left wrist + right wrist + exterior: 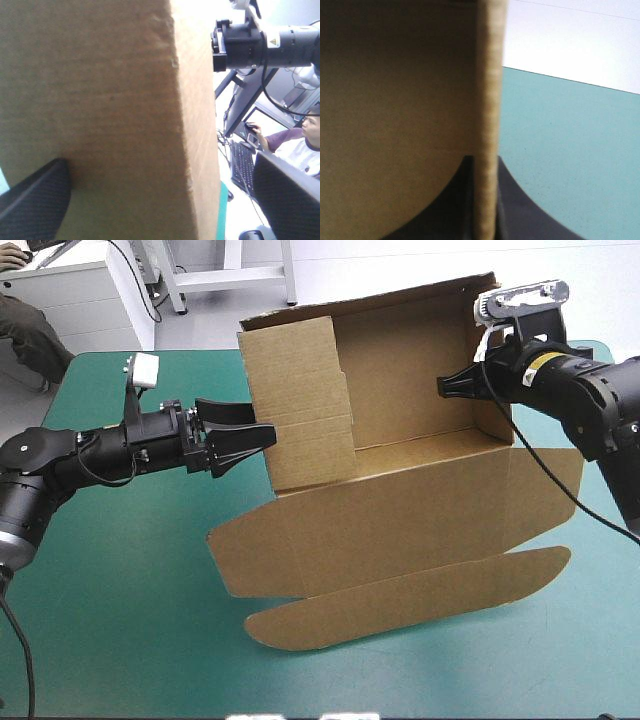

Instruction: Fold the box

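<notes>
The brown box (pixel 400 510) stands half formed in the middle of the table. Its back wall and both side walls are raised, and its front panels and rounded flap (pixel 400 602) lie flat toward the near edge. My left gripper (pixel 250 435) is open at the left side wall (pixel 300 400). In the left wrist view that wall (pixel 100 100) fills the space between the spread fingers (pixel 32 200). My right gripper (pixel 455 387) is shut on the box at the right side wall's upper edge. The right wrist view shows the board edge (pixel 487 100) pinched between the fingers (pixel 520 210).
The teal-green cover (pixel 130 570) shows to the left of the box and along the near edge. The box's back wall reaches close to the table's far edge (pixel 160 352). The right arm's black cable (pixel 560 480) hangs across the box's right flap.
</notes>
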Controlling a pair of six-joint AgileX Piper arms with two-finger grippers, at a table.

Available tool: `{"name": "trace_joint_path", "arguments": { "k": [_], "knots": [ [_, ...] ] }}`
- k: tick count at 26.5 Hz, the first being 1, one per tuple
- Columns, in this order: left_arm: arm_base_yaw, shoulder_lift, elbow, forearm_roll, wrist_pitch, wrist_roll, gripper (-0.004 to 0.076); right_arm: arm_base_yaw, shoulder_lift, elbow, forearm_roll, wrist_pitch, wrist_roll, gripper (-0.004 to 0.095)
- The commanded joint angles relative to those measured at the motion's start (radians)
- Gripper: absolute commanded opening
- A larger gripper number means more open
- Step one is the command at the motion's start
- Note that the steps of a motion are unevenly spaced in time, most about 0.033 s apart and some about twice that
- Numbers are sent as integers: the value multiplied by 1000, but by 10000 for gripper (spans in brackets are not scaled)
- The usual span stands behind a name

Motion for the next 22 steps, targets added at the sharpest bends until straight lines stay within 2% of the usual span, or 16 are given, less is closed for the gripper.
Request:
{"name": "trace_joint_path", "arguments": {
  "k": [1, 5, 6, 8, 12, 15, 22],
  "knots": [
    [-42, -32, -96, 23, -96, -89, 715, 34, -12, -25, -49, -100, 57, -9],
    [-145, -30, -204, 291, -288, -275, 715, 59, 6, -25, -92, -113, 95, -9],
    [-201, -28, -251, 461, -360, -404, 715, 65, 12, -25, -92, -123, 107, -9],
    [-283, -18, -339, 709, -426, -611, 698, 68, 17, -25, -92, -127, 115, -9],
    [-377, 32, -469, 1046, -385, -856, 589, 68, 19, -25, -92, -131, 123, -9],
    [-441, 93, -556, 1214, -318, -969, 522, 68, 19, -25, -96, -131, 140, -9],
    [-553, 217, -731, 1537, -165, -1221, 508, 68, 23, -25, -118, -135, 212, -9]
  ]
}}
